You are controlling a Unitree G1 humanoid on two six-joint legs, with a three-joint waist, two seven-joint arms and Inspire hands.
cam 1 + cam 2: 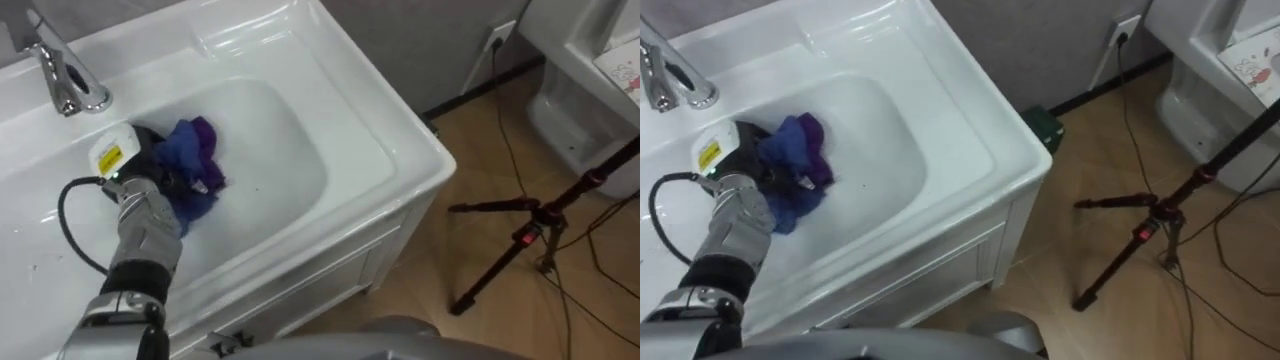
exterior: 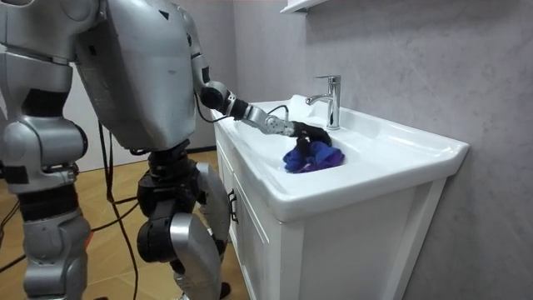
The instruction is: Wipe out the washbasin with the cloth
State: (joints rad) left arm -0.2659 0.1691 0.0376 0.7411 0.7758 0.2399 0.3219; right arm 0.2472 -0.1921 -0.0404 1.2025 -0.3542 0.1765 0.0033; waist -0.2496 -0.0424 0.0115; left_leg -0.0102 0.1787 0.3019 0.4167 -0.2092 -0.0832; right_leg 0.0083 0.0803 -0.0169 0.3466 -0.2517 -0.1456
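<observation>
Left eye view had your left robot hand [image 1: 147, 165] clenched round the blue cloth [image 1: 196, 152], low in the basin [image 1: 300, 170] by its tap-side wall. A slack grip could have shed it; a wide sweep might have clipped the tap [image 1: 66, 82].

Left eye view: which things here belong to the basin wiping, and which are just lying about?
Part of the job:
- basin
- blue-purple cloth, bunched in the basin
- left hand, gripping the cloth

Just lying about:
- tap at the back of the basin
- tripod on the floor
- wall socket with a cable plugged in
</observation>
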